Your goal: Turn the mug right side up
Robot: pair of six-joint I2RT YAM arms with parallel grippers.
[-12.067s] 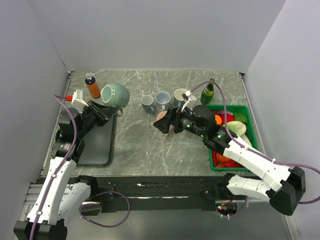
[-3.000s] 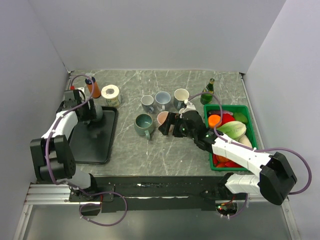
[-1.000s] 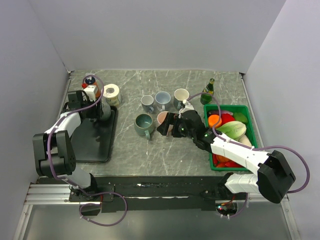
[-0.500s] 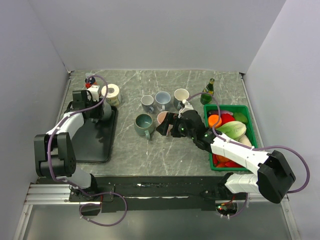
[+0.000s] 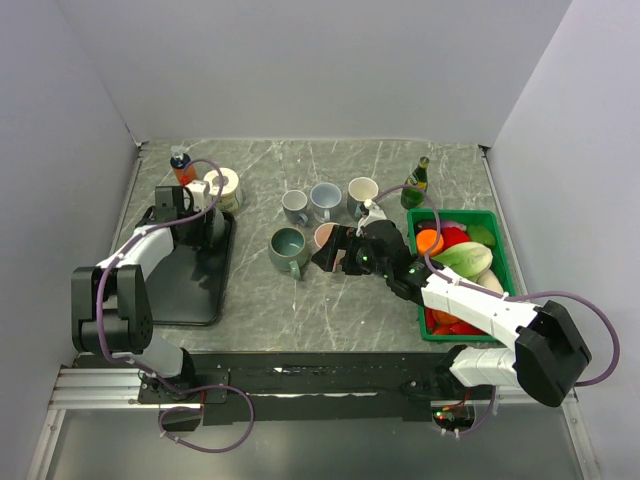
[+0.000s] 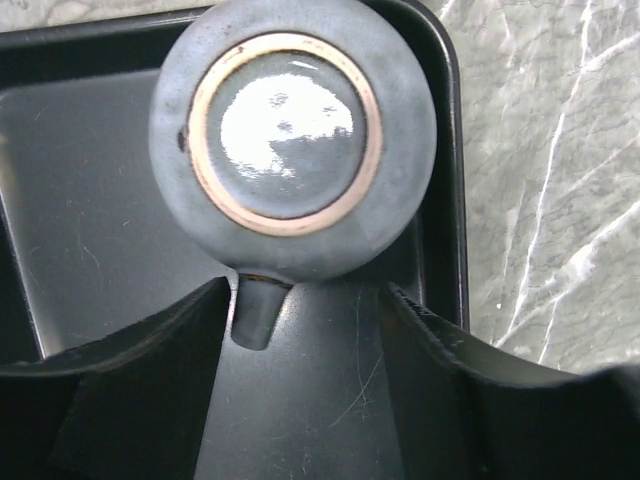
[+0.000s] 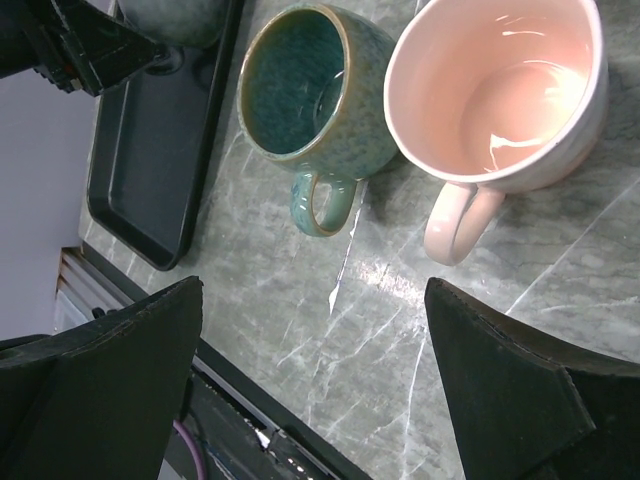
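The mug stands upside down in the back right corner of the black tray. It is grey-blue, with a copper ring round its glossy base. Its handle points toward my left gripper, which is open; the handle sits between the jaws, close to the left finger. In the top view the left gripper covers the mug. My right gripper hangs open over the table, holding nothing. A corner of the mug shows in the right wrist view.
A teal mug and a pink mug stand upright below the right gripper. Three more mugs line the back, beside a green bottle. A green bin holds produce at right. An orange bottle and a cream roll stand behind the tray.
My left gripper has moved down, from beside the orange bottle to the tray's back right corner over the mug. The right arm has moved down.
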